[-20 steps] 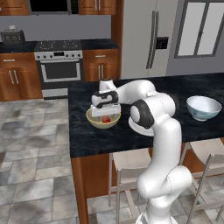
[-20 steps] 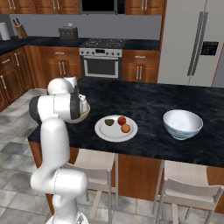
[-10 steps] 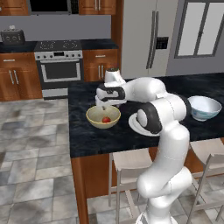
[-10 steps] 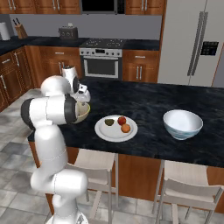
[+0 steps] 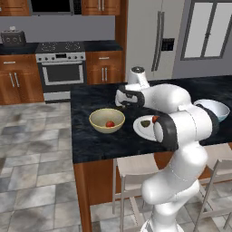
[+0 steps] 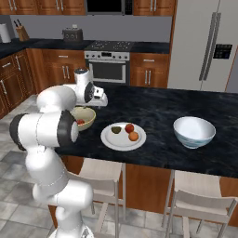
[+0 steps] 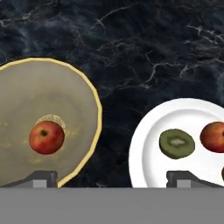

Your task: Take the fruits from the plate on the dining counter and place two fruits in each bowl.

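Left base view: behind-left of the arm, looking forward and down over the surface (image 5: 95, 136), plate (image 5: 139, 128) mid-frame. Right base view: behind-right, same plate (image 6: 111, 140), seen from the other side. Hand view: close, straight down, plate (image 7: 151, 153) at right, tan bowl (image 7: 83, 92) left of it.

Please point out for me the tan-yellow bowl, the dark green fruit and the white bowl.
tan-yellow bowl (image 5: 96, 123): left base view, on its inner wall left of the red fruit.
dark green fruit (image 7: 176, 143): hand view, on its cut face.
white bowl (image 6: 194, 132): right base view, on its inside.
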{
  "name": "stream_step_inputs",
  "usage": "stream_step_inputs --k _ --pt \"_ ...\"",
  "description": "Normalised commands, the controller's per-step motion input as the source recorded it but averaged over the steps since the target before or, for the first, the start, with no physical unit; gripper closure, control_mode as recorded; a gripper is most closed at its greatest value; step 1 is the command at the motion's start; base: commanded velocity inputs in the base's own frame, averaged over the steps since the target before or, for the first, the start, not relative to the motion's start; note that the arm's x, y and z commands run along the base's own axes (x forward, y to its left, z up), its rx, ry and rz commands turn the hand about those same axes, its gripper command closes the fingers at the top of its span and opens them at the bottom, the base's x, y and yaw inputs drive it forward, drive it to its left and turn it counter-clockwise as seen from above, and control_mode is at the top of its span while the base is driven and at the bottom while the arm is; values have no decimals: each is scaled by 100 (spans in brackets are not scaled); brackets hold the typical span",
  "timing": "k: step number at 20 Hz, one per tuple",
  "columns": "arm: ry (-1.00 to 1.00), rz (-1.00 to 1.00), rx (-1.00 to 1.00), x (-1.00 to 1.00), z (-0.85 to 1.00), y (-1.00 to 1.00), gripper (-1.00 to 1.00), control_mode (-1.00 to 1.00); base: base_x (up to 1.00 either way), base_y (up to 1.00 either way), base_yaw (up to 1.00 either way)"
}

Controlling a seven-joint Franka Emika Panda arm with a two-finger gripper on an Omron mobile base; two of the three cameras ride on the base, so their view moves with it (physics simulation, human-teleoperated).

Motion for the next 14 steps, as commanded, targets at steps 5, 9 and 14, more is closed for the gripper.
stream_step_inputs --k 5,9,14 --pt "0 0 4 -51 23 -100 -100 -100 0 0 0" --pt "0 -8 3 -55 0 -100 -100 -100 0 0 0" --pt "0 -2 0 -38 0 -88 -100 -100 0 0 0"
